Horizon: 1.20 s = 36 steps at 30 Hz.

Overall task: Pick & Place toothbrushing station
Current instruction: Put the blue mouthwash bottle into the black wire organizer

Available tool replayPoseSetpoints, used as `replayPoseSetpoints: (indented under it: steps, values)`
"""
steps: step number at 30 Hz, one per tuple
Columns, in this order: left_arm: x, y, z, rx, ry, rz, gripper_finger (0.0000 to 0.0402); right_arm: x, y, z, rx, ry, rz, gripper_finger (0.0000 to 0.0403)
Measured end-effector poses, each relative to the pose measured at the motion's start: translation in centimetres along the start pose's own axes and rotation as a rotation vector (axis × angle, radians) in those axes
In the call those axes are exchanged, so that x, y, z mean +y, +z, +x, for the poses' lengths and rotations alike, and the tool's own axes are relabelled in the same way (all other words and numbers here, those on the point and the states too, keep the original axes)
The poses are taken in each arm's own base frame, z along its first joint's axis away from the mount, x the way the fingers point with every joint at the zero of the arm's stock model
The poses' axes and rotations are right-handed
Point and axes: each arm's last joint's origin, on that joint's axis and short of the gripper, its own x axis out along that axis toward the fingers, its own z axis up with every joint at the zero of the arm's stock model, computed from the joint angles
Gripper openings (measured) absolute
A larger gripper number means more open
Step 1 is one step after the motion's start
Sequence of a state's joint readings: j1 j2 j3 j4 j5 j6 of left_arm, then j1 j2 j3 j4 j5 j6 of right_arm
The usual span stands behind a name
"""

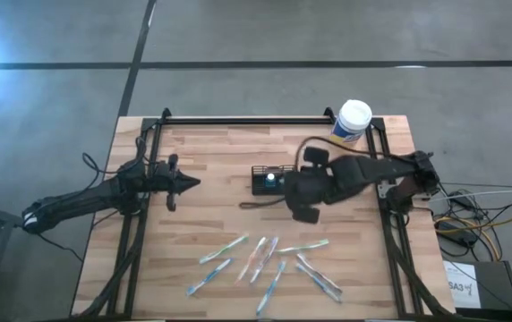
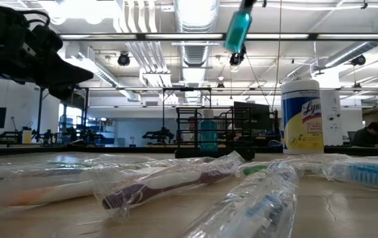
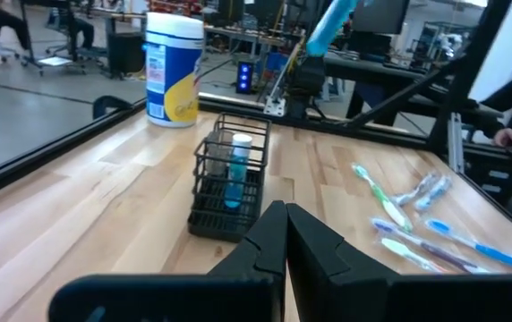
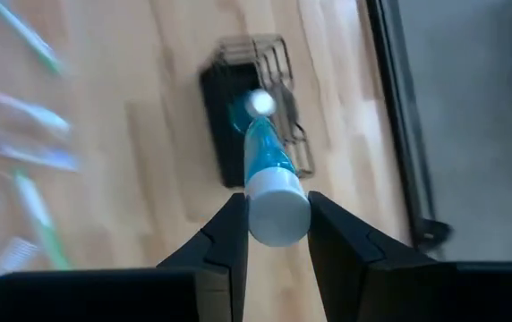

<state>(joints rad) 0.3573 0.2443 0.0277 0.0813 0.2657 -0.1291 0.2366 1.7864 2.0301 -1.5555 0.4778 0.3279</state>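
Over on the left, the left gripper (image 1: 189,184) hangs above the bare wood with its two fingers pressed together on nothing, pointing toward the middle of the table (image 1: 211,152). Along the near edge lies a scatter of wrapped toothbrushes (image 1: 265,258), well apart from either arm.

Moving toward the centre, the toothbrushing station (image 1: 270,180) sits on the boards, a small black wire caddy (image 3: 229,183) with a blue tube with a white cap (image 3: 235,170) already standing in it. It looks light and stiff, so I'd judge it would slide or tip at a nudge rather than flex. The open mesh gives little flat surface, so a rim wire or a short end wall seems the sensible place to pinch, keeping it level so the tube doesn't topple.

Right above it, the right gripper (image 4: 276,234) pinches a second blue tube (image 4: 269,183) near its white end, jaws partly closed around the smooth round body. That plastic looks slick, so it might slip or swing in the hold. From the wrist camera the tube points down at the caddy, though I can't quite tell whether its tip is over an empty slot.

Farther right, at the back edge, a white-lidded wipes canister (image 1: 353,120) stands clear.
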Motion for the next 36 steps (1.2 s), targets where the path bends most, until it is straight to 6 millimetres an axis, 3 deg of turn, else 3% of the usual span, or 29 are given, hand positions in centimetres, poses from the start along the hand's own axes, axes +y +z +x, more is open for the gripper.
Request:
replayPoseSetpoints:
  steps: [7,16,23,36]
  values:
    - [0.2,0.4,0.0,-0.042,0.064,0.04,0.0007,-2.9,0.5,4.1,0.064,0.021,-0.227,0.0083]
    - [0.2,0.7,0.0,-0.077,0.092,0.063,0.0007,-5.3,1.4,6.6,0.019,0.088,-0.372,0.0083]
    - [0.2,0.7,0.0,-0.075,0.096,0.07,0.0007,-4.7,0.7,9.1,0.062,0.131,-0.419,0.0083]
    - [0.2,0.5,0.0,-0.063,0.097,0.053,0.0007,-4.0,1.0,9.3,0.043,0.148,-0.419,0.0083]
